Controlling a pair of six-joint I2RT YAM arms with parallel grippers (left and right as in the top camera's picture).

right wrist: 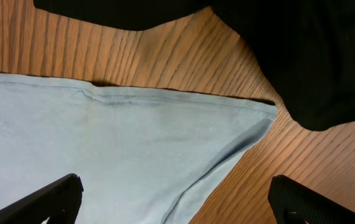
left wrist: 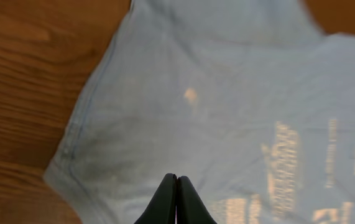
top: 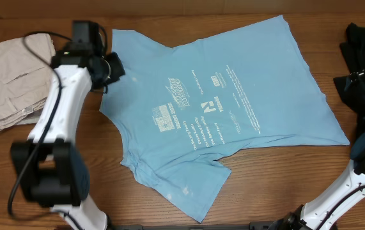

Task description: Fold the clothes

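One light blue T-shirt [top: 233, 96] lies spread flat on the table [top: 284, 185]. My left end effector [left wrist: 176, 180] is pinched shut over its sleeve, near beige trousers [top: 9, 76]. My right end effector [right wrist: 174, 190] gapes wide above a hem corner, beside black cloth [right wrist: 301, 56].
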